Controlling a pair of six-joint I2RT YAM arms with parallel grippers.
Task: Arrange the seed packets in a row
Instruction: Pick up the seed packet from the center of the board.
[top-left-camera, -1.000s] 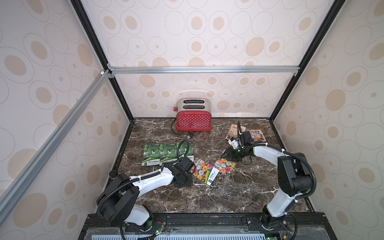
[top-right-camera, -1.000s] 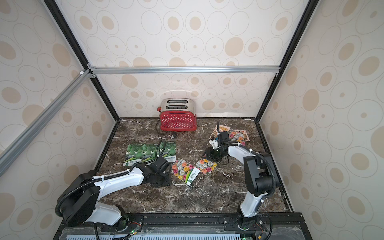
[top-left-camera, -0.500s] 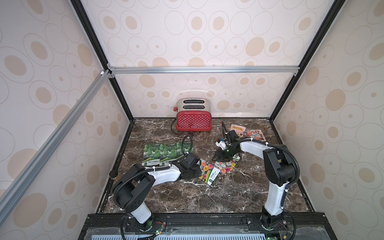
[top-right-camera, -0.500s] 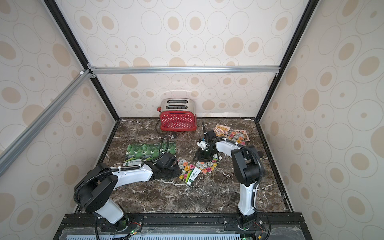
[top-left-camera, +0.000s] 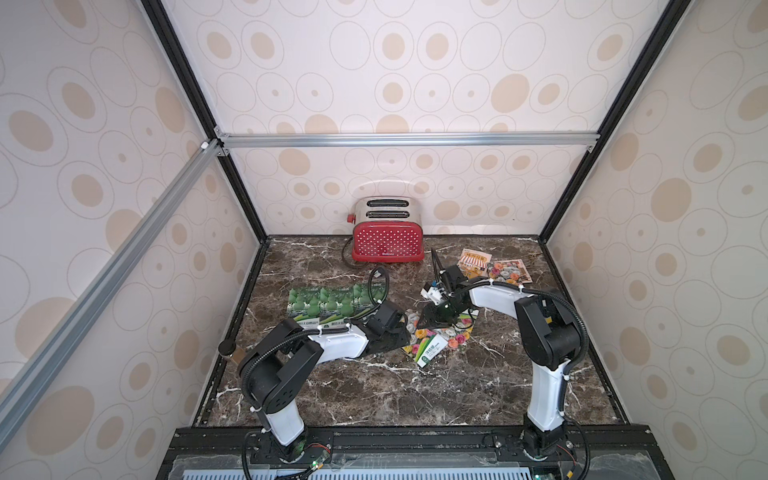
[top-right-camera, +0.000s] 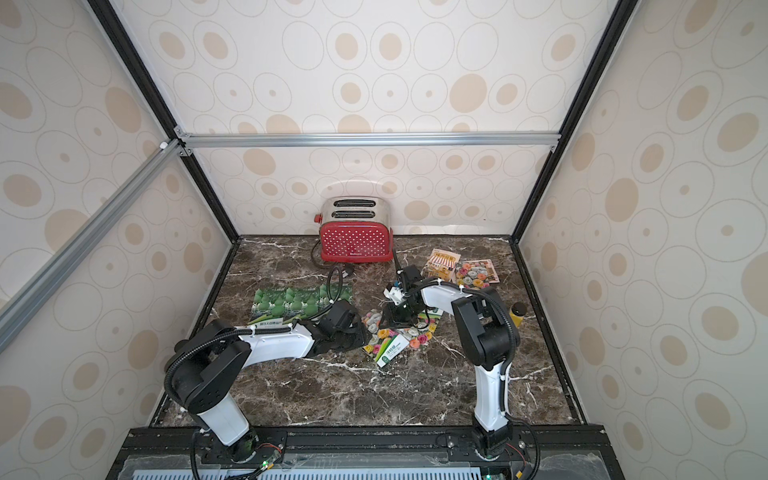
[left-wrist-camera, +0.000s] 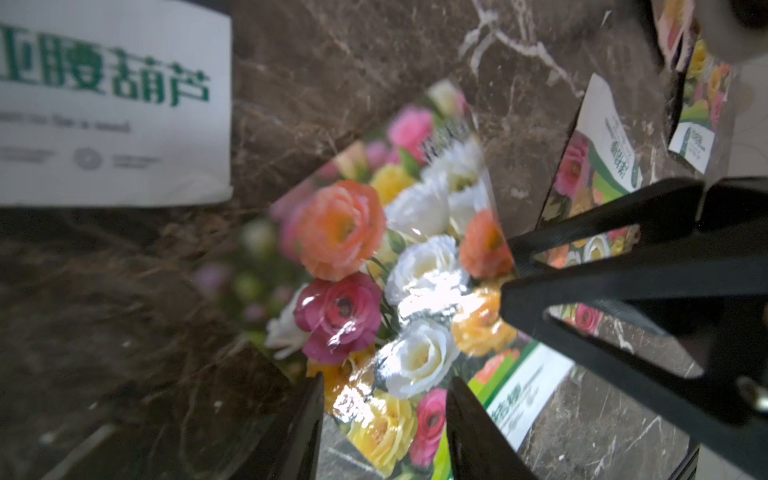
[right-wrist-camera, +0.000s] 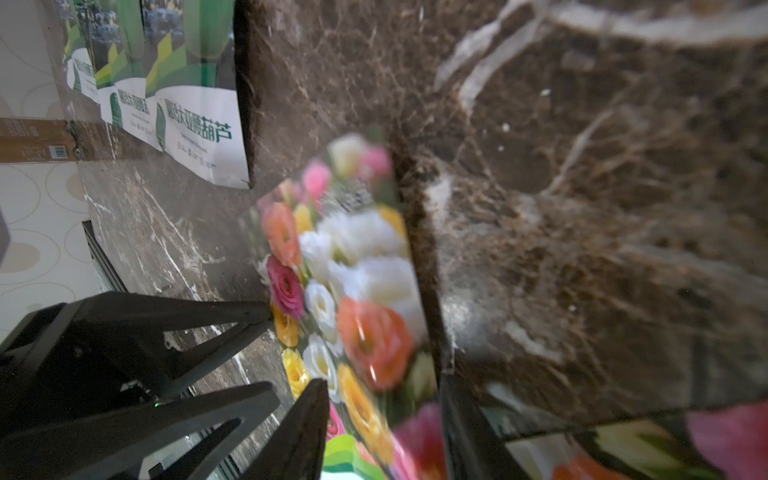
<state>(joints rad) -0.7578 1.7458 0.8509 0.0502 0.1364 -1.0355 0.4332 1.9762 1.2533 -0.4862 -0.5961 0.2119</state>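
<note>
Evidently the step in hand is freeing one flower packet (left-wrist-camera: 374, 270) from the overlapping cluster at mid-desk (top-left-camera: 374, 395). The left pincer (left-wrist-camera: 384, 386) and right pincer (right-wrist-camera: 382, 390), both half-wide and empty, close on it from two sides. Next, a thin edge must be lifted off the slick stone. Gourd packets (top-left-camera: 324, 305) lie far-left, and bare near desk leaves room for a row.
</note>
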